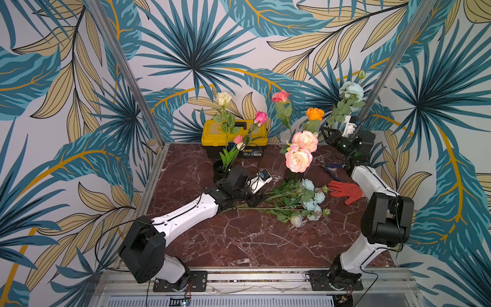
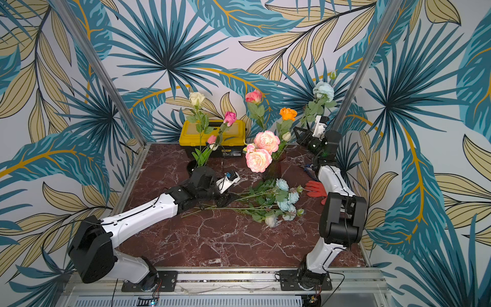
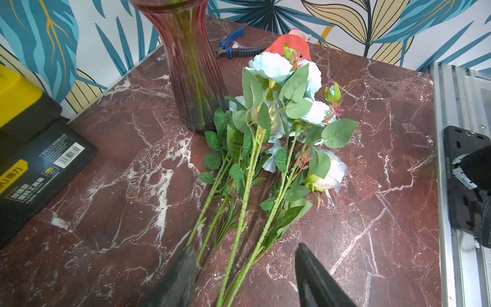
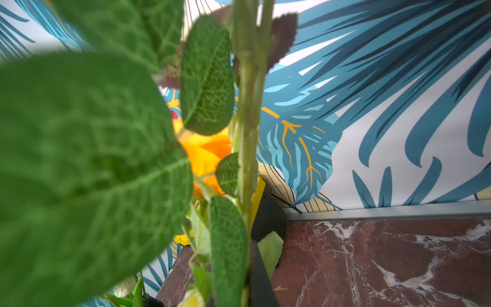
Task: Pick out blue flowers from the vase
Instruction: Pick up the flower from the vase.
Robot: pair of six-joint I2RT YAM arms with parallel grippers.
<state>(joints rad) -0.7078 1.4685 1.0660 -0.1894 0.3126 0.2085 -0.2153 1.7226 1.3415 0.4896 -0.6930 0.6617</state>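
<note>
Fingers (image 4: 261,279) of your right gripper (image 1: 325,134) are closed tight on the thin stem of one blue flower (image 1: 350,90). Its bloom stands high above them, close to the leaf-patterned wall (image 1: 292,26). You cannot tell whether the stem's foot has cleared the vase (image 3: 191,66) below them. That is where the risk lies: the stem's leaves crowd the orange rose (image 1: 314,113) just beside the fingers, and the peach peonies (image 1: 300,154) hang lower down, so a hasty pull could snag them, drag them out or rock the tall, narrow vase. The top-heavy bloom may also swivel in so slim a grip. Your left gripper (image 3: 244,247) stands about half open and empty, its fingers straddling the stems of the blue flowers (image 3: 279,87) that lie on the dark red marble table (image 1: 239,239); a sideways move there would sweep them. A red glove (image 1: 345,192) and pliers (image 3: 239,50) lie beyond those blooms.
</note>
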